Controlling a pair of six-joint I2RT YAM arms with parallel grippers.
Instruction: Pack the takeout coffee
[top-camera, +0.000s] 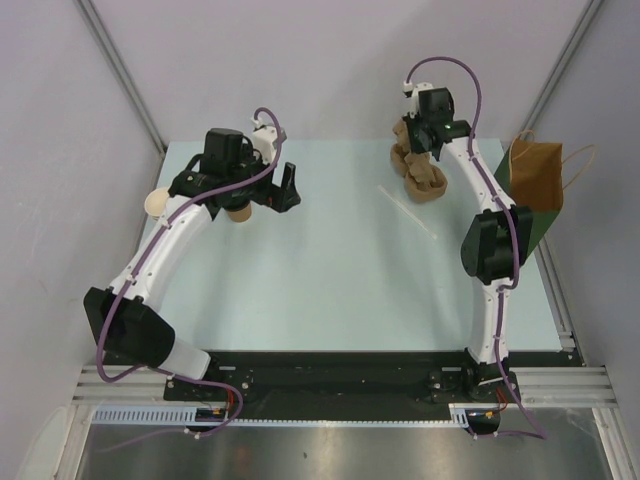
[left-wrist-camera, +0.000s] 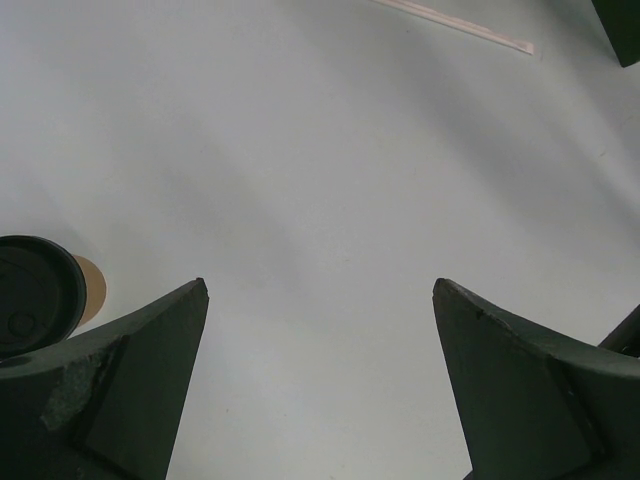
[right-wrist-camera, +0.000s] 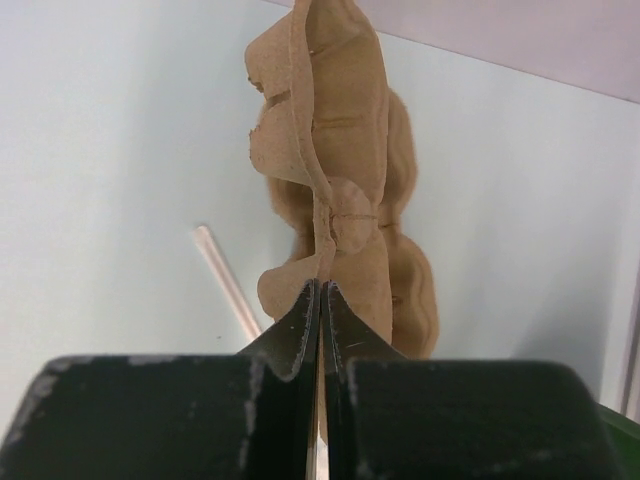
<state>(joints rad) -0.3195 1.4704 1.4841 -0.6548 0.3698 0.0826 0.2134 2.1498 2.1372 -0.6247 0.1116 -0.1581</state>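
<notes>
Small brown kraft-paper takeout coffee (top-camera: 238, 212), upright on the pale blue table (top-camera: 330, 290), left half, partly tucked under the left arm in the top view. Round black plastic lid (left-wrist-camera: 30, 295) seen from above in the left wrist view, with a sliver of tan wall showing past its rim. Just outside one finger of the left gripper (left-wrist-camera: 320, 287), not between the jaws; contact not clear. Left jaws spread wide over bare table.

Right gripper (right-wrist-camera: 320, 292) pinched tight on the thin edge of a brown moulded-pulp cup carrier (right-wrist-camera: 335, 150), upended at the far right of the table. Paper-wrapped straw (top-camera: 405, 210) flat on the table near the carrier. Green paper bag (top-camera: 535, 172) with looped handles upright at the right edge, well apart from the coffee. Pale lidless cup (top-camera: 157, 203) at the left edge, near the coffee.
</notes>
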